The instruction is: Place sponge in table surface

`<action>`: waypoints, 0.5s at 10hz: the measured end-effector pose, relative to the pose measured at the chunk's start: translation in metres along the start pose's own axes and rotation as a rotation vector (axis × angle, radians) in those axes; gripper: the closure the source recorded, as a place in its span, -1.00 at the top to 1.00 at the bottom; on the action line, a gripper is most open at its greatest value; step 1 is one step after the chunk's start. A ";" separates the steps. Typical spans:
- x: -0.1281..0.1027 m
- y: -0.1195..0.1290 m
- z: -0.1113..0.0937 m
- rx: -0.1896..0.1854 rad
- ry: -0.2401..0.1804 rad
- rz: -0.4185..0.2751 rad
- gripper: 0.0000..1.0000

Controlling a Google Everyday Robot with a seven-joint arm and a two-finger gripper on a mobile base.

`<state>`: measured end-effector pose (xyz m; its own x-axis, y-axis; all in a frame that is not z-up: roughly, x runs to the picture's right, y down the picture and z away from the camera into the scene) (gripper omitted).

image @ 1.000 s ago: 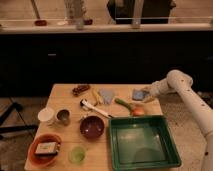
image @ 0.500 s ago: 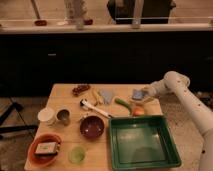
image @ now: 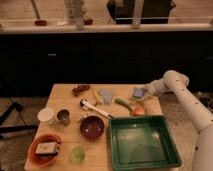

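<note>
The sponge (image: 137, 92), a small blue-grey block, hangs just over the far right part of the light wooden table surface (image: 62, 98). My gripper (image: 144, 91) reaches in from the right on its white arm and is shut on the sponge's right side. The sponge sits behind the green tray (image: 143, 143) and right of the flat grey-blue cloth (image: 106, 95).
Around the sponge lie a green vegetable (image: 122, 103), an orange fruit (image: 138, 111), a yellow item (image: 96, 96) and a white-handled utensil (image: 95, 107). Further left stand a dark red bowl (image: 92, 126), a white cup (image: 46, 116), a metal cup (image: 63, 116) and an orange bowl (image: 34, 150) holding a tan block.
My gripper and the sponge have shifted slightly over the table's far right corner. Nothing else has moved.
</note>
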<state>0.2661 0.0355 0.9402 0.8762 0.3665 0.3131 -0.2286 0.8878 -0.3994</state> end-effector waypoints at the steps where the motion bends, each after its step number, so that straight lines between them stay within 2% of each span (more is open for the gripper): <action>1: -0.001 -0.003 0.006 -0.004 -0.002 0.010 -1.00; 3: -0.004 -0.005 0.017 -0.017 -0.005 0.031 -1.00; 5: 0.005 -0.003 0.023 -0.027 -0.001 0.064 -1.00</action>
<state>0.2611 0.0415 0.9627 0.8597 0.4227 0.2869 -0.2726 0.8546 -0.4420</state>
